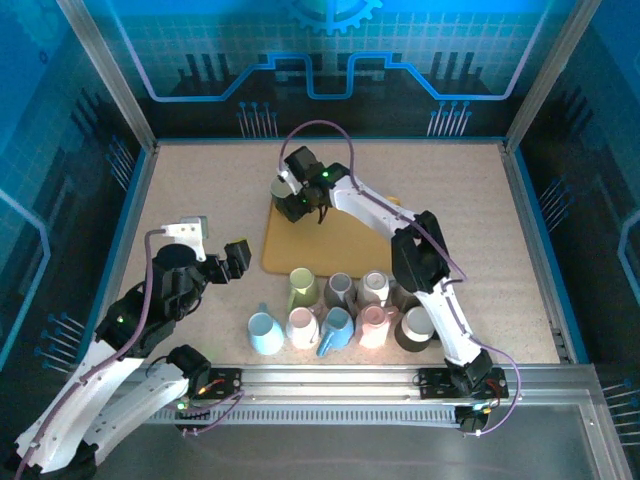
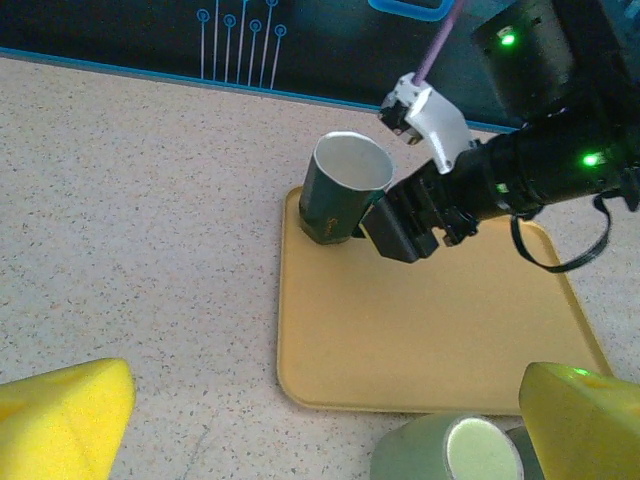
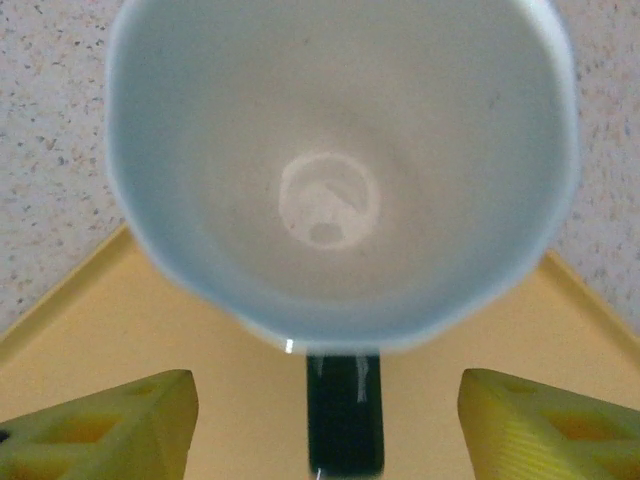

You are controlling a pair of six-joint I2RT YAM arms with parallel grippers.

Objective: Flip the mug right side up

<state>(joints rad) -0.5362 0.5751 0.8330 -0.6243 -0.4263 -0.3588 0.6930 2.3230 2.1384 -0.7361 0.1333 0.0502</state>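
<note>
The dark green mug (image 1: 288,190) stands on the far left corner of the yellow tray (image 1: 330,245) with its opening upward. In the left wrist view the mug (image 2: 345,190) shows its pale inside. My right gripper (image 1: 302,200) hovers right at it, open. From the right wrist I look down into the mug (image 3: 330,180); its dark handle (image 3: 345,410) lies between the spread yellow fingertips (image 3: 120,425), which do not touch it. My left gripper (image 1: 232,262) is open and empty, left of the tray.
Several mugs in pastel colours stand clustered at the tray's near edge (image 1: 335,310), most upside down; one green mug (image 2: 450,450) sits just in front of my left gripper. Glass walls enclose the table.
</note>
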